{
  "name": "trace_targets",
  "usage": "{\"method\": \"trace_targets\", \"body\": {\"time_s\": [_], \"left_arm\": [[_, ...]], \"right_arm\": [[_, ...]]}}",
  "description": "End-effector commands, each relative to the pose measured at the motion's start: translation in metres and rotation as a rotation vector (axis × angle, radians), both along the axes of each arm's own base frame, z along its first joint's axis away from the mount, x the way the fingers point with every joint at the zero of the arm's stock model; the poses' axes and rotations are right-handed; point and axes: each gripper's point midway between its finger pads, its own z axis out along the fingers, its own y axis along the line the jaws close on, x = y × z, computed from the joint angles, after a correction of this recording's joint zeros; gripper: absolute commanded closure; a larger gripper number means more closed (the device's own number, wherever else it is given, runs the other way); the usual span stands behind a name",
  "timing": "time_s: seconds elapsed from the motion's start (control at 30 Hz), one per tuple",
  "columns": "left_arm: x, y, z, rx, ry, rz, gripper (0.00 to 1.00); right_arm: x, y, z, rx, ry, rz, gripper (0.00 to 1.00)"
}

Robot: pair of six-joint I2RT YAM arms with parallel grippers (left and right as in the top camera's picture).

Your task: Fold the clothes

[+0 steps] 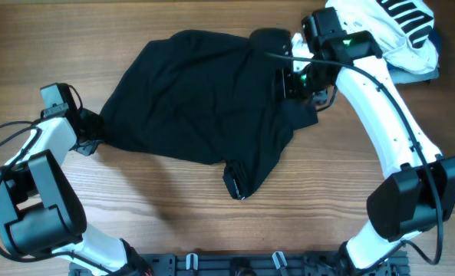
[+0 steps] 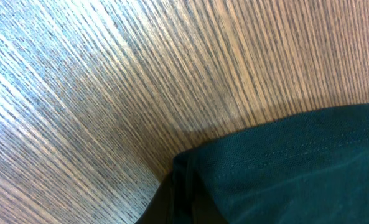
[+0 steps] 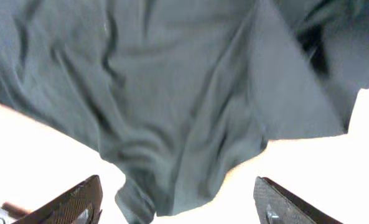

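**Clothes** [image 1: 204,100]: one black garment, rumpled, spread across the middle of the wooden table [image 1: 173,222], with a flap trailing toward the near edge.
**Left gripper** [image 1: 89,142]: at the garment's left corner. Its own camera shows its fingers shut on that corner.
**Right gripper** [image 3: 178,180]: above the garment's right part, fingers spread wide, released.
**Striped white garment** [image 1: 396,27]: lies on the blue garment [image 1: 434,57] in the far right corner, partly behind the right arm [image 1: 388,130].

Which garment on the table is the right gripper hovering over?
The plain black garment, spread mid-table under the open right gripper. The white striped garment and the blue garment lie bunched at the far corner.
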Motion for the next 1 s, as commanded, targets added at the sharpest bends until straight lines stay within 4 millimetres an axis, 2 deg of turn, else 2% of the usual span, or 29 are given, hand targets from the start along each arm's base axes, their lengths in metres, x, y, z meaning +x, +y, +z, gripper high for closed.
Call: {"method": "trace_targets", "body": {"time_s": [0.0, 0.1, 0.2, 0.27, 0.4, 0.5, 0.6, 0.7, 0.87, 0.97], "left_arm": [[-0.018, -0.007, -0.02, -0.028, 0.075, 0.003, 0.96], [-0.016, -0.006, -0.019, -0.026, 0.068, 0.003, 0.96], [-0.015, -0.006, -0.019, -0.024, 0.063, 0.003, 0.96], [-0.015, -0.005, -0.019, -0.023, 0.06, 0.003, 0.96], [-0.013, -0.005, -0.018, -0.02, 0.053, 0.003, 0.96], [-0.013, -0.004, -0.018, -0.019, 0.051, 0.003, 0.96], [-0.012, -0.004, -0.018, -0.019, 0.05, 0.003, 0.96], [-0.012, -0.004, -0.018, -0.02, 0.051, 0.003, 0.96], [-0.012, -0.004, -0.018, -0.019, 0.051, 0.003, 0.96], [-0.012, -0.004, -0.018, -0.019, 0.051, 0.003, 0.96]], "right_arm": [[-0.023, 0.02, 0.007, 0.001, 0.021, 0.104, 0.25], [-0.048, 0.037, -0.005, -0.089, 0.053, 0.194, 0.24], [-0.078, 0.055, -0.029, -0.126, 0.107, 0.274, 0.25], [-0.102, 0.065, -0.05, -0.146, 0.163, 0.295, 0.29], [-0.154, 0.075, -0.092, -0.213, 0.28, 0.253, 0.29], [-0.171, 0.087, -0.103, -0.215, 0.28, 0.299, 0.3], [-0.184, 0.104, -0.106, -0.202, 0.237, 0.425, 0.28], [-0.185, 0.111, -0.111, -0.201, 0.186, 0.501, 0.27], [-0.171, 0.091, -0.136, -0.283, 0.12, 0.469, 0.27], [-0.164, 0.081, -0.142, -0.32, 0.097, 0.445, 0.27]]}}
